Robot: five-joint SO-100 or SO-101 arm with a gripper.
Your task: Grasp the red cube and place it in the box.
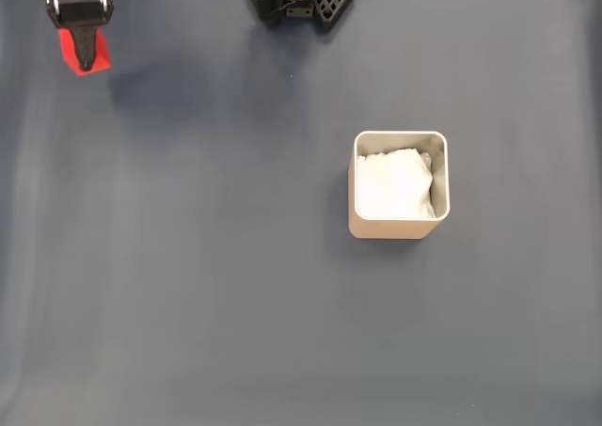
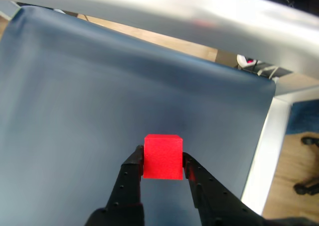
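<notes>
Here the gripper (image 2: 163, 162) is clamped on the red cube (image 2: 163, 156), a black finger against each side face, at the upper left of the fixed view. The box (image 1: 400, 228) sits right of centre, well apart from it. Risks as judged: the cube's matte, flat faces are pinched only near the fingertips, so a swing could twist it loose; a low pass could clip the thin beige wall. White padding (image 1: 393, 186) inside looks soft. The mat (image 1: 188, 285) is smooth, dark grey.

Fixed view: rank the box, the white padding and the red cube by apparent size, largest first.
1. Box
2. White padding, lying inside the box
3. Red cube, partly hidden by the end effector, so its full size is unsure
</notes>
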